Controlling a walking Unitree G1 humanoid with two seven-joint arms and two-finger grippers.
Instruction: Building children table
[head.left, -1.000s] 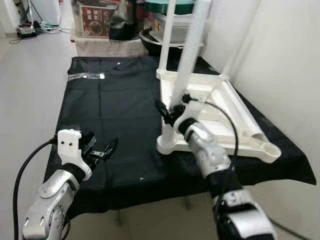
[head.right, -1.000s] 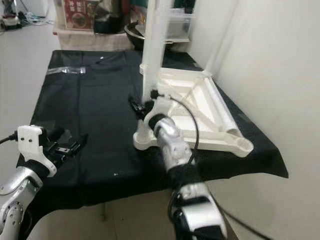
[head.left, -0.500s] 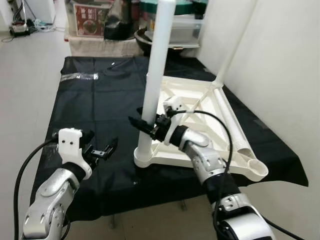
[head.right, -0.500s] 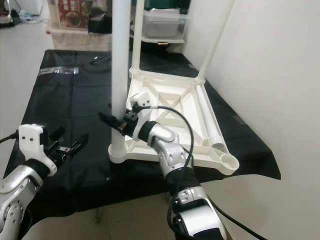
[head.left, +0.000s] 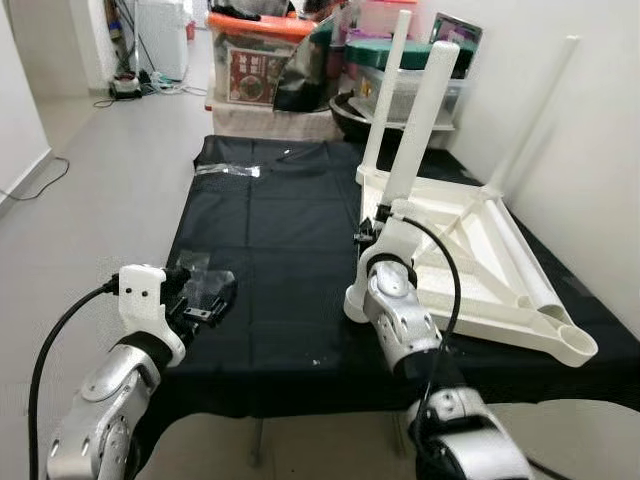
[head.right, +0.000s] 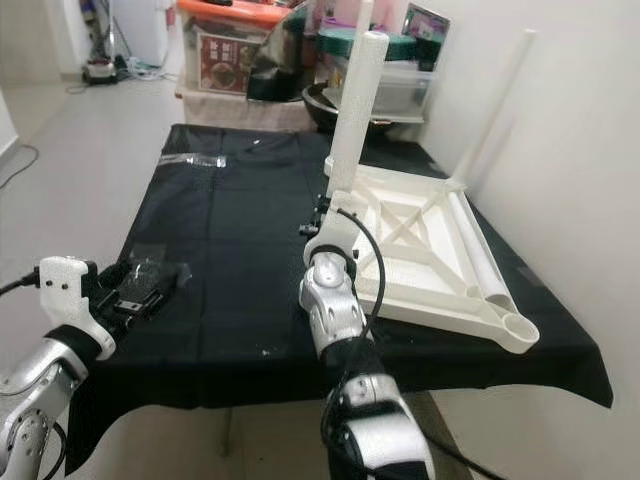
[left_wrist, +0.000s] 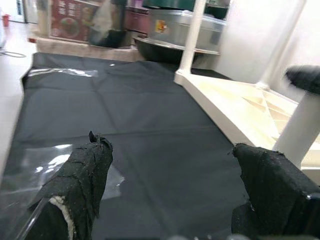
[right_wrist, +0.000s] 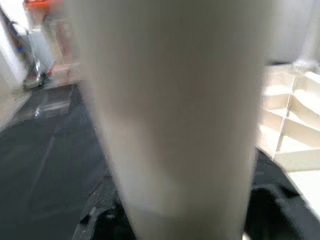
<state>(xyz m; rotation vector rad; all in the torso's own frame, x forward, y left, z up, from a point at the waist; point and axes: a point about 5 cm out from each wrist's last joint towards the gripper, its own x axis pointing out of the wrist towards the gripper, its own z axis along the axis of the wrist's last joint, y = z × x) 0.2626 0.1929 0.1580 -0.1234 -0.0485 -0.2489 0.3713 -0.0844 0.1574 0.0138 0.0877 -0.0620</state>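
A white children's table (head.left: 470, 235) lies upside down on a black-clothed table (head.left: 270, 240). One white leg (head.left: 415, 130) stands in its near-left corner socket, and a second leg (head.left: 385, 85) stands at the far-left corner. A third leg (head.left: 535, 110) rises at the far right by the wall, and a loose leg (head.left: 530, 285) lies along the frame's right side. My right gripper (head.left: 368, 232) is shut on the near-left leg (right_wrist: 175, 110) low down, a finger (right_wrist: 270, 210) on each side. My left gripper (head.left: 208, 300) hangs open over the cloth's front left, its fingers (left_wrist: 85, 175) wide apart.
A clear plastic bag (head.left: 200, 272) lies under the left gripper, and a plastic strip (head.left: 228, 170) lies at the cloth's far left. Storage boxes (head.left: 265, 60) and a dark bowl (head.left: 350, 110) crowd the back. A white wall (head.left: 590, 120) runs along the right. Bare floor (head.left: 90, 180) is on the left.
The whole picture has shifted and pulled back, so the camera has moved. My right gripper stays on the near-left leg. The left gripper stays open over the cloth.
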